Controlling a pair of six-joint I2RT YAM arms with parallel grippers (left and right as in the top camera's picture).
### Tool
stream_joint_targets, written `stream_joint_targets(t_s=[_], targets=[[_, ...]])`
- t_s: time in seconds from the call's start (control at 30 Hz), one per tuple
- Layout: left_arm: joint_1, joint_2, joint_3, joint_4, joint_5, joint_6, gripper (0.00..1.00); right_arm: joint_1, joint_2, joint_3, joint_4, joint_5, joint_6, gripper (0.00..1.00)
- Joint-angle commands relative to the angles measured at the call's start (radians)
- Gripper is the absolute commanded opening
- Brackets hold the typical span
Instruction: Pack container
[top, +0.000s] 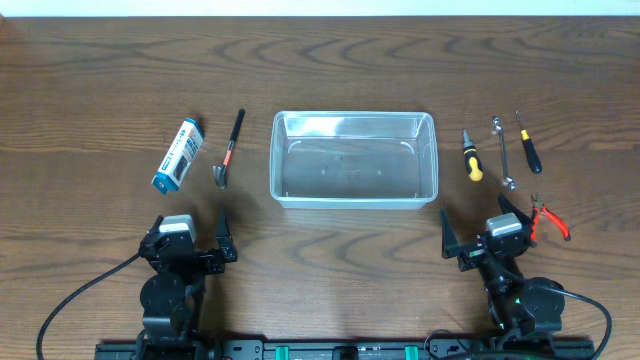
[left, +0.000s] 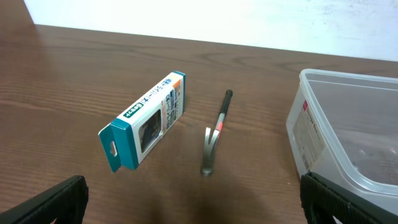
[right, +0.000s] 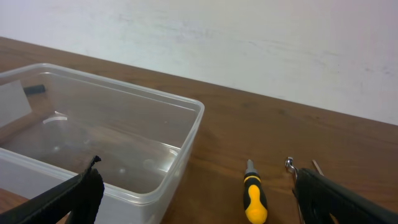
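The clear plastic container (top: 354, 158) stands empty at the table's middle; it also shows in the left wrist view (left: 348, 134) and the right wrist view (right: 106, 146). Left of it lie a blue-and-white box (top: 178, 154) (left: 146, 120) and a small hammer (top: 229, 150) (left: 214, 137). Right of it lie a yellow-and-black stubby screwdriver (top: 471, 155) (right: 254, 194), a wrench (top: 502, 152), a black-and-yellow screwdriver (top: 527, 142) and red pliers (top: 550, 218). My left gripper (top: 192, 240) (left: 199, 205) is open and empty near the front edge. My right gripper (top: 486, 232) (right: 199, 199) is open and empty.
Bare wood tabletop (top: 90, 80) surrounds the items. The arms' bases and cables sit at the front edge (top: 330, 348).
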Motion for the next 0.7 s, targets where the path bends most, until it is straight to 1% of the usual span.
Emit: stream_joint_targets(t_s=[0.0,0.67], targets=[[0.004,-0.006,-0.025,-0.002,0.003,0.01,0.98,-0.001,-0.009,-0.006,0.002,-0.001,-0.004,0.99],[0.004,-0.006,-0.025,-0.002,0.003,0.01,0.98,-0.001,-0.008,-0.006,0.003,0.0,0.005,0.99]])
